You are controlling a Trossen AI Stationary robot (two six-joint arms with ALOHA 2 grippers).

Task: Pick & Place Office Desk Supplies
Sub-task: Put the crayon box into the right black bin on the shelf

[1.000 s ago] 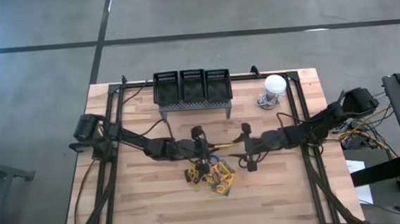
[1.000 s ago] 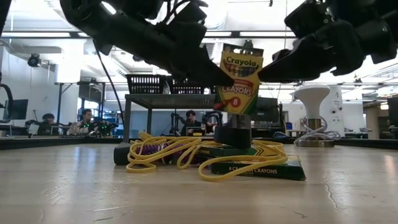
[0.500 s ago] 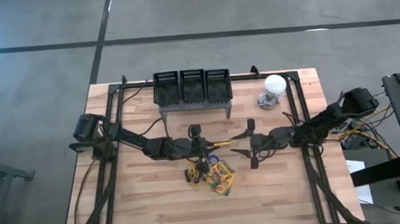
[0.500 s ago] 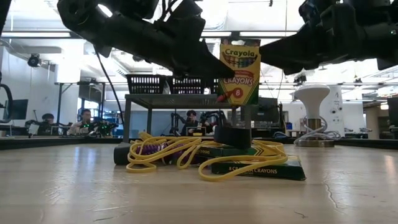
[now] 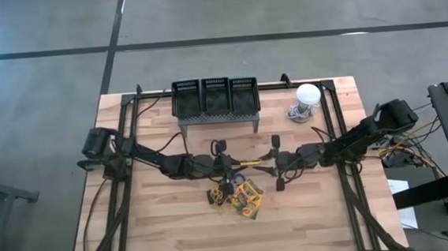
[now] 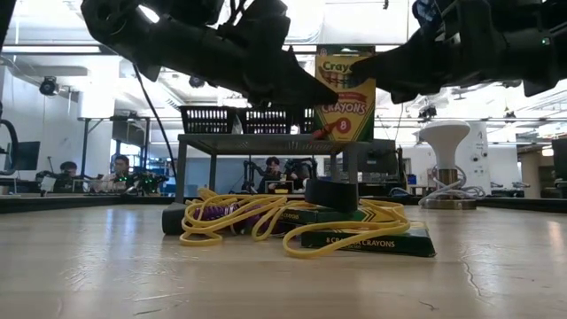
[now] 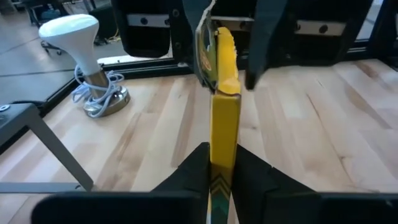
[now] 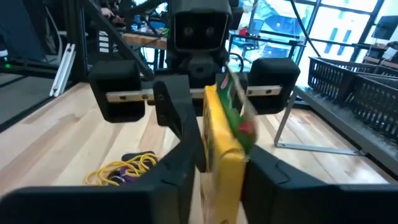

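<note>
the crayon box (image 6: 344,97) is hanging upright above the counter (image 5: 317,214), over the pile of boxes and rubber bands (image 6: 232,217). the left tool (image 5: 228,165) is pinching its flat faces; the right tool (image 5: 268,163) is straddling its other end, fingers closing. light, stiff cardboard, likely crushable: best gripped across the flat faces.

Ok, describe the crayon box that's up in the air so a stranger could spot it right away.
Find the grey stand with black baskets at the table's back. In front of it the left gripper holds a crayon box upright above the pile, the right gripper at its other end. The other boxes lie flat.
</note>
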